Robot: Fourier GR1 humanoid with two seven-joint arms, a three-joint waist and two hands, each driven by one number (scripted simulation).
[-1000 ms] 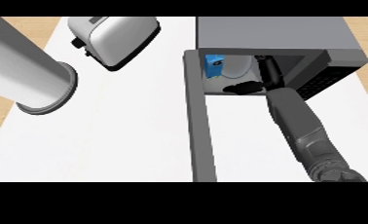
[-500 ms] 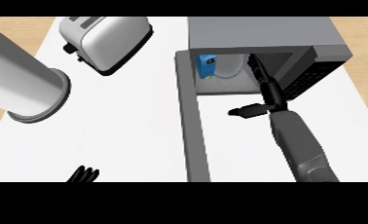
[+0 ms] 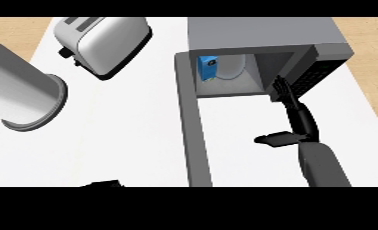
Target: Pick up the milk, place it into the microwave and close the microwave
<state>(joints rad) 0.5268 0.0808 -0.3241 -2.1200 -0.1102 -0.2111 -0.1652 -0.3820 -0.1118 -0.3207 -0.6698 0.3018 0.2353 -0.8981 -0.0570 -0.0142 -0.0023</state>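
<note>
- A white counter is filling most of the head view, with strips of pale wood showing beyond it at the upper left and upper right corners.
- A silver toaster is sitting tilted on the counter near the upper left, its slots facing up and away.
- A large grey cylinder is standing upright at the left edge of the view, its round base rim resting on the counter.
- A grey microwave is standing at the upper right with its cavity showing open toward the viewer.
- The microwave's door is swinging out wide, running as a long grey bar from the cavity's left corner down toward the bottom of the view.
- The blue milk carton is standing inside the microwave, against the left wall of the cavity, next to the pale round turntable.
- The right hand is hanging in front of the microwave's right side, just below the dark control panel, with its grey forearm coming up from the lower right.
- Its fingers are stretching out straight toward the cavity's right edge and its thumb is sticking out to the left; it is holding nothing.
- The left hand is barely showing as a dark shape at the bottom edge, and I cannot tell how its fingers are set.
</note>
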